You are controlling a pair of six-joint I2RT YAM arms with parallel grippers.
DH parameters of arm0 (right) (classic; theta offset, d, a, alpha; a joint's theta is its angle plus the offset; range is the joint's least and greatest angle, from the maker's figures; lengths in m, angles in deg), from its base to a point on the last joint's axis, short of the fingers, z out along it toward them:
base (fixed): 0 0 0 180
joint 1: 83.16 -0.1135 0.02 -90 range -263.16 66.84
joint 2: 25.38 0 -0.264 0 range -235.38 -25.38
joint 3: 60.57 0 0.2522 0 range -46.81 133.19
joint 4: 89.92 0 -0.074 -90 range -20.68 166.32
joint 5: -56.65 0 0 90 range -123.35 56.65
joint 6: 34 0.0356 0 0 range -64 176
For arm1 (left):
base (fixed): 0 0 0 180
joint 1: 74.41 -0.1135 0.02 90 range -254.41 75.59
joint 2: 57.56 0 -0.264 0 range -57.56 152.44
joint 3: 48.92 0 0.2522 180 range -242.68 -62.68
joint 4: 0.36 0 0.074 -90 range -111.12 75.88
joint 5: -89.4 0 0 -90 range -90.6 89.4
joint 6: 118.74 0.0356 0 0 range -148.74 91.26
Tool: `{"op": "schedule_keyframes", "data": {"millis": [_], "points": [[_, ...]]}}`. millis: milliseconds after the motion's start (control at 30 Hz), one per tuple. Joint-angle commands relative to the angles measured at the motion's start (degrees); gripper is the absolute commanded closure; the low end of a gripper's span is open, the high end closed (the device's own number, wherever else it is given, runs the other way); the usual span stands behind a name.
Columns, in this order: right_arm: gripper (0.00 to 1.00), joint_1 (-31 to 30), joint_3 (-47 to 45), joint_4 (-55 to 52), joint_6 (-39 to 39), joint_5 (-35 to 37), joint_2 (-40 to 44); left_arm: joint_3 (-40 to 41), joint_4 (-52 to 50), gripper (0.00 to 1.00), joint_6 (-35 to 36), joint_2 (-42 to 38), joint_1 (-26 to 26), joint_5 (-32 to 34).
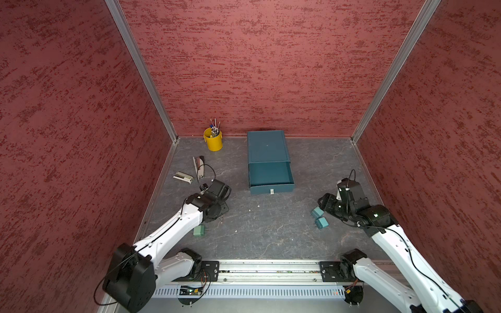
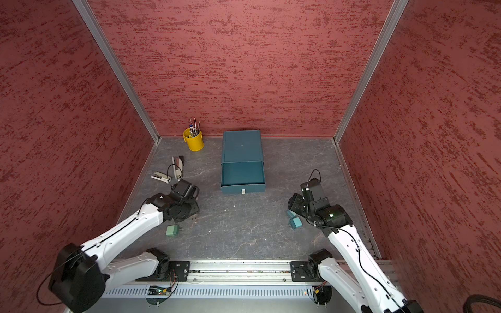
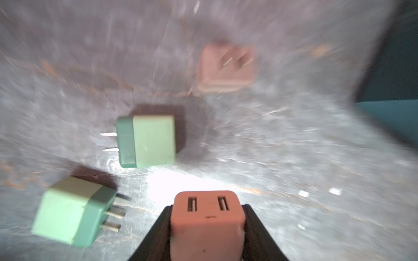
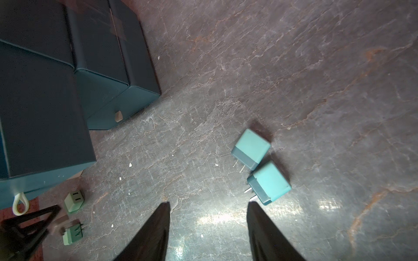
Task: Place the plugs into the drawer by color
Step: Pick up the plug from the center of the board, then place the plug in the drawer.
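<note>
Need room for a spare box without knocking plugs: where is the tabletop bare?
Bare: the middle stretch before the drawer, between a green plug and the teal plugs; also the strip from drawer to right wall. Crowded: the left side, with staplers, yellow cup and a pink plug.

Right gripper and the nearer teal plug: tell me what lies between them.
In the right wrist view, only bare tabletop lies between the open right gripper and the nearer teal plug; nothing else intervenes.

The tabletop (image 1: 271, 230) is carrying a drawer (image 1: 260, 188), yellow cup (image 1: 213, 141) and staplers (image 1: 183, 177). A green plug (image 1: 199, 231) and teal plugs (image 1: 322, 222) are lying there.
</note>
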Motion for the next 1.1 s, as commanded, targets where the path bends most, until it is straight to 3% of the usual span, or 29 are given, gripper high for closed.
{"op": "schedule_keyframes", "data": {"millis": [0,200,367,600,867,1067], "points": [[0.42,0.28,1.83,3.69,-1.1,-3.2,0.61,-11.48,-8.02,1.0,6.31,-4.86,0.38,6.55],[0.43,-1.19,3.69,9.56,-0.93,-8.6,-0.51,-36.46,-9.74,1.0,17.16,2.85,2.17,6.4],[0.44,-5.19,6.01,8.99,-0.71,-5.82,-1.39,-46.53,-4.21,1.0,21.86,12.68,11.49,4.18],[0.44,-8.21,5.58,9.46,0.9,-5.0,-1.22,-48.31,5.45,1.0,26.55,25.13,19.48,0.93],[0.44,-11.08,4.04,11.4,2.06,-4.96,-0.24,-50.62,5.58,1.0,27.5,33.98,20.79,3.43],[0.44,-12.07,3.71,10.94,1.79,-3.53,-0.39,-49.4,5.92,0.99,27.9,34.96,20.69,4.64]]}}
